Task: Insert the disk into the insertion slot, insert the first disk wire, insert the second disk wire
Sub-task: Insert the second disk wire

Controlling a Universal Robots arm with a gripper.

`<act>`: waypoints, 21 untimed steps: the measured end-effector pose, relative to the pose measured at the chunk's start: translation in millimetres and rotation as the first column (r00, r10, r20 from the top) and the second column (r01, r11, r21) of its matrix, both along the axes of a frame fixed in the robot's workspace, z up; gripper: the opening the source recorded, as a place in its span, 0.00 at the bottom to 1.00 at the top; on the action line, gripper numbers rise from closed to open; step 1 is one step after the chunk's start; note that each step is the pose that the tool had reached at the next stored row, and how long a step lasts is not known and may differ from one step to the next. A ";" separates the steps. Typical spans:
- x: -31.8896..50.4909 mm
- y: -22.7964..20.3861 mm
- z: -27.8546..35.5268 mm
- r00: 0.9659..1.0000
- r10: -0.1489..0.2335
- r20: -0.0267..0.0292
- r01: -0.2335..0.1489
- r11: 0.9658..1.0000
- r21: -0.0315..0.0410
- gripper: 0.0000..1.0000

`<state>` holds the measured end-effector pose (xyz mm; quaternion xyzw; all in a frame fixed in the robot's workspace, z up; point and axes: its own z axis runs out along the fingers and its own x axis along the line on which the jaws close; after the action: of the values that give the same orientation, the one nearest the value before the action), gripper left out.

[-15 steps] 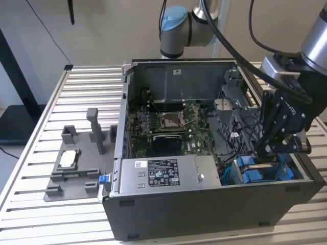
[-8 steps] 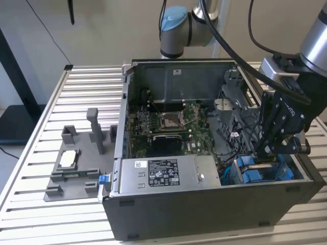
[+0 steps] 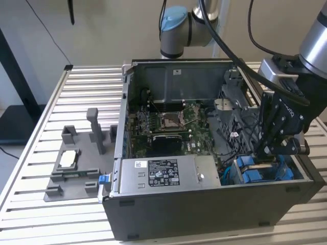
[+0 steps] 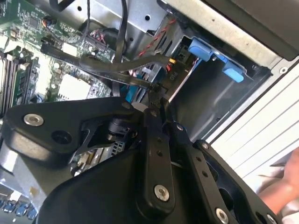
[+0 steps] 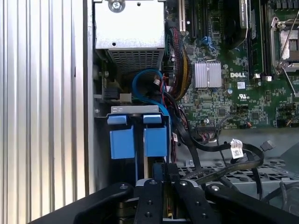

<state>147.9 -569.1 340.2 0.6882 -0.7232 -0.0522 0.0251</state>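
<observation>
Gripper (image 3: 271,155) low inside open computer case (image 3: 204,214), over insertion slot (image 5: 138,135) with blue tabs; fingers look closed on flat black cable (image 4: 121,67), likely disk wire. Disk itself not discernible; seating uncertain. Wire insertion apparently under way

We see a slatted metal table (image 3: 46,127) of pale ribbed bars, and behind the table a plain beige wall (image 3: 102,30). Just beside the table, on the exterior view's left, a dark post (image 3: 18,71) leans over a dark floor (image 3: 10,125)
</observation>
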 end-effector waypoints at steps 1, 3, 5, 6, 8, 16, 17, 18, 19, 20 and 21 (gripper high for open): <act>0.0 0.0 0.0 1.000 0.000 0.000 0.000 1.000 0.000 0.16; -0.1 0.0 -0.4 1.000 0.000 0.000 0.000 1.000 0.000 0.16; 0.0 0.0 -1.2 1.000 0.000 0.000 0.000 1.000 0.000 0.16; -0.1 0.0 -1.5 1.000 0.000 0.000 0.000 1.000 0.000 0.16; -0.1 0.0 -2.3 1.000 0.000 0.000 0.000 1.000 0.000 0.16; 0.0 0.0 -2.7 1.000 0.000 0.000 0.000 1.000 0.000 0.16; -0.1 0.0 -3.0 1.000 0.000 0.000 0.000 1.000 0.000 0.16; -0.1 0.0 -3.2 1.000 0.000 0.000 0.000 1.000 0.000 0.16; -0.1 0.0 -3.3 1.000 0.000 0.000 0.000 1.000 0.000 0.16; 0.0 0.0 -3.3 1.000 0.000 0.000 0.000 1.000 0.000 0.16; -0.1 0.0 -3.4 1.000 0.000 0.000 0.000 1.000 0.000 0.16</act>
<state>147.8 -569.2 336.8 0.6882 -0.7232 -0.0521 0.0252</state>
